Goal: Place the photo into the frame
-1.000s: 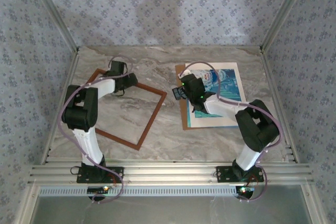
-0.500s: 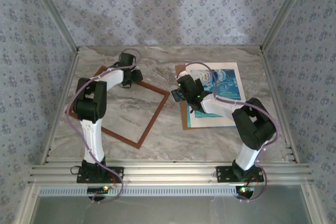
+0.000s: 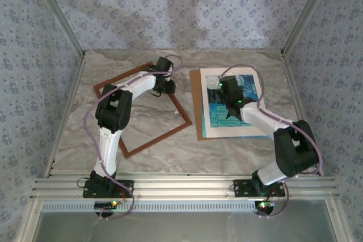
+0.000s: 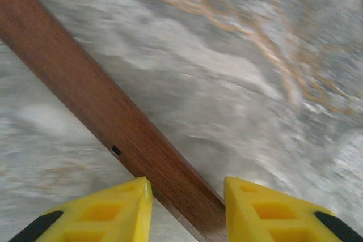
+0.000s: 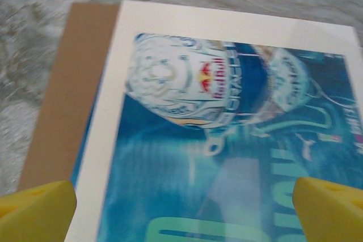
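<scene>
Photo (image 3: 217,114), a blue-teal rectangular paper print, lies flat inside a white mat border (image 3: 227,132) on a plain brown backing board (image 3: 196,103), just right of the thin reddish-brown wooden frame (image 3: 159,139) on the grey marble table (image 3: 113,60). The left gripper (image 3: 165,85) sits at the frame's right rail, and the right gripper (image 3: 222,90) is above the photo.

From the left wrist, the yellow fingers (image 4: 127,211) are closing on the frame's rail (image 4: 113,123) between them.

From the right wrist, the right gripper (image 5: 181,213) is spread wide above the photo (image 5: 227,157), holding nothing.
</scene>
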`<state>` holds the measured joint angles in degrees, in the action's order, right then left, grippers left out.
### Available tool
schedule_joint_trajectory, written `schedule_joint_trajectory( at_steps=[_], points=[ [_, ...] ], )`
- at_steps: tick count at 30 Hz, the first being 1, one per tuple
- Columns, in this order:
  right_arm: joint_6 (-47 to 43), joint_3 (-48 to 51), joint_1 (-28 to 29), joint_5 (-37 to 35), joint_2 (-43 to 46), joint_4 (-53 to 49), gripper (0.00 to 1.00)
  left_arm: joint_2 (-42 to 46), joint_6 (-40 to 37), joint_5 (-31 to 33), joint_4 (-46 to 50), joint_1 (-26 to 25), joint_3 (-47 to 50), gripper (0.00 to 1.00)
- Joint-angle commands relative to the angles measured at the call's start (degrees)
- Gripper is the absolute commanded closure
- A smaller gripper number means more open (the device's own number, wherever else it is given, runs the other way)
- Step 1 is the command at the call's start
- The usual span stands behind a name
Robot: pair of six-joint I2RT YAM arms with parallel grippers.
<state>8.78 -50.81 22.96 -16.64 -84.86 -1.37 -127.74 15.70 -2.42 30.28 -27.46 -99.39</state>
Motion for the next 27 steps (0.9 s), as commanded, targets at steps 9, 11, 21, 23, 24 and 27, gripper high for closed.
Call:
schedule_joint_trajectory(
  at_steps=[9,11,21,23,24,27],
  points=[
    [6.3,-0.3,-10.1,12.3,-0.2,-7.4,0.00,0.0,-6.9,-10.4,4.7,-1.3,1.6,0.65],
    [6.7,-1.4,-12.5,15.0,-1.6,-8.2,0.00,0.6,-7.0,-12.5,4.1,-1.7,2.3,0.65],
    [8.1,-6.0,-16.4,21.2,-8.2,-10.7,0.00,5.1,-10.6,-11.7,5.1,-2.1,4.4,0.62],
    [8.2,-6.4,-16.5,21.6,-8.9,-10.9,0.00,6.0,-10.3,-11.0,4.7,-2.2,4.5,0.55],
    [8.3,-7.0,-16.6,21.9,-9.5,-11.4,0.00,6.7,-9.8,-10.6,4.3,-2.2,4.5,0.49],
    [9.2,-8.7,-16.7,21.4,-11.6,-13.6,0.01,9.8,-7.4,-8.0,1.4,-2.4,5.9,0.35]
  ],
)
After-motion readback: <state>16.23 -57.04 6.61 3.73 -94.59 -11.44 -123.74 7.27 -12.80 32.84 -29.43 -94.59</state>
